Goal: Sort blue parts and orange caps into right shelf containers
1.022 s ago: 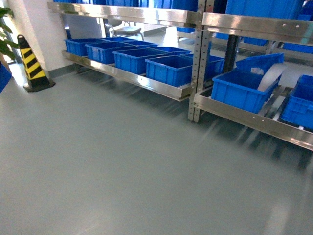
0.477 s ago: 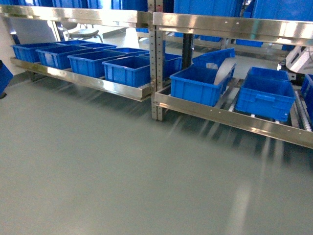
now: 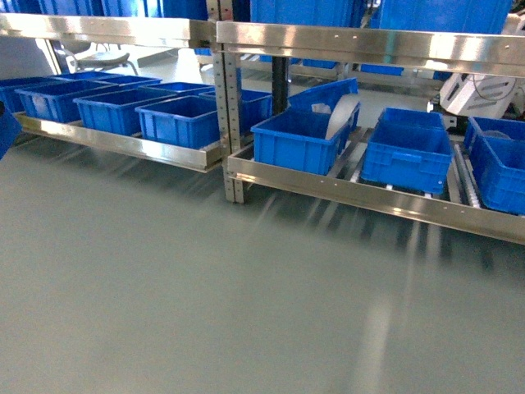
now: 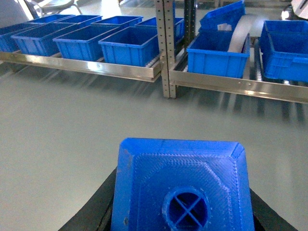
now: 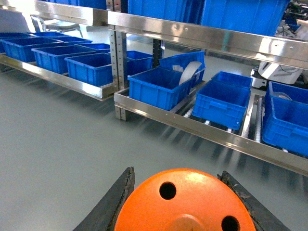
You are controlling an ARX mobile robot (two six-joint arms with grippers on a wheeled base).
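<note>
Black end effector (image 5: 180, 202) fingers (image 5: 113, 204)

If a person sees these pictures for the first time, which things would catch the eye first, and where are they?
First, the bright blue crates standing in rows on the low steel shelves across the grey floor. Then the two wrist views: a blue part with a round hole fills the foreground of the left tool's view, held between dark fingers, and an orange cap with small holes sits in the right tool's.
</note>
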